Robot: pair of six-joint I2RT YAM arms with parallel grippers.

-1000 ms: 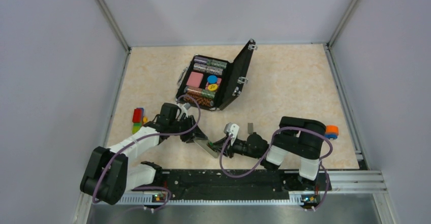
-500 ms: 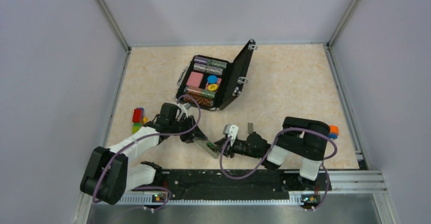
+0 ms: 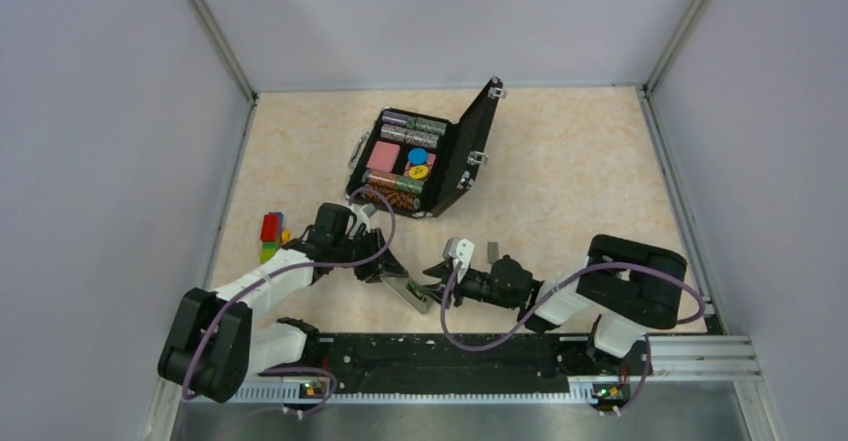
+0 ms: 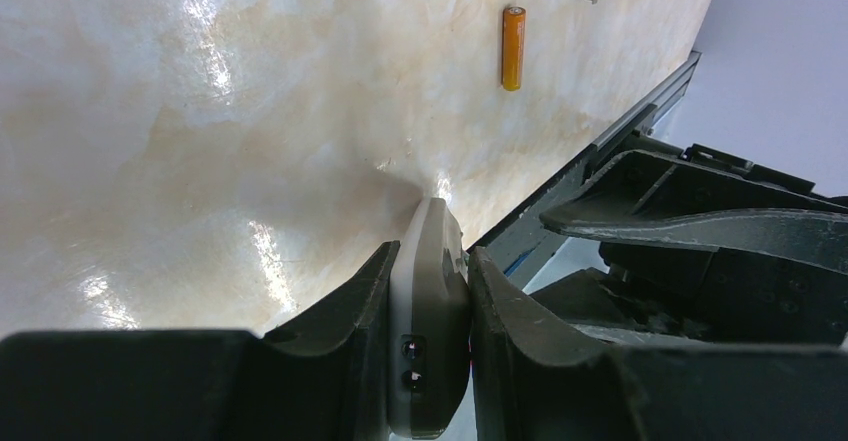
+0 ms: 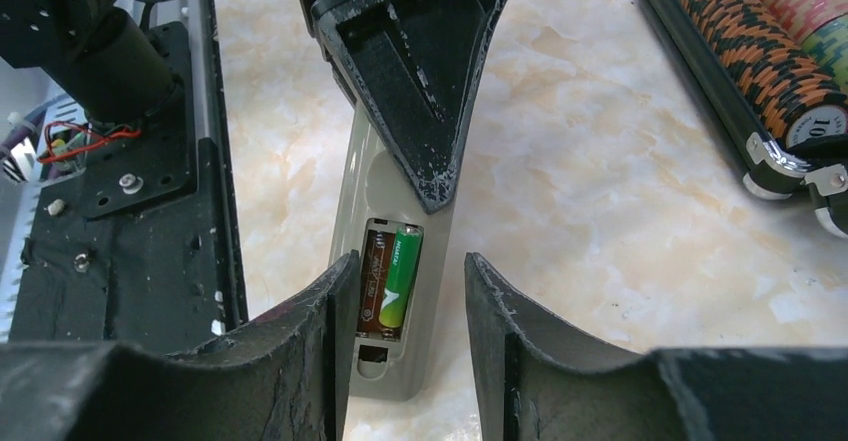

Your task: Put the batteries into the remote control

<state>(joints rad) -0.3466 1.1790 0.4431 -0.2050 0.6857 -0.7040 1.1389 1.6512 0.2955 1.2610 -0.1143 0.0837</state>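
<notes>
My left gripper is shut on the remote control, gripping its narrow sides and holding it tilted, one end on the table. In the right wrist view its grey back faces up with the compartment open. The green battery lies in one slot. The slot beside it looks brown with markings; I cannot tell if it holds a battery. An orange battery lies loose on the table. My right gripper is open and empty, its fingers straddling the remote's compartment end.
A small grey cover lies just behind the right wrist. The open black case with rolls of poker chips stands at the back. A multicoloured block toy sits at the left. The black base rail runs close in front of the remote.
The right arm's elbow has swung out to the right and now hides the orange-blue toy there. Its gripper stays at the remote's end, shifted slightly back. The left arm has not moved.
</notes>
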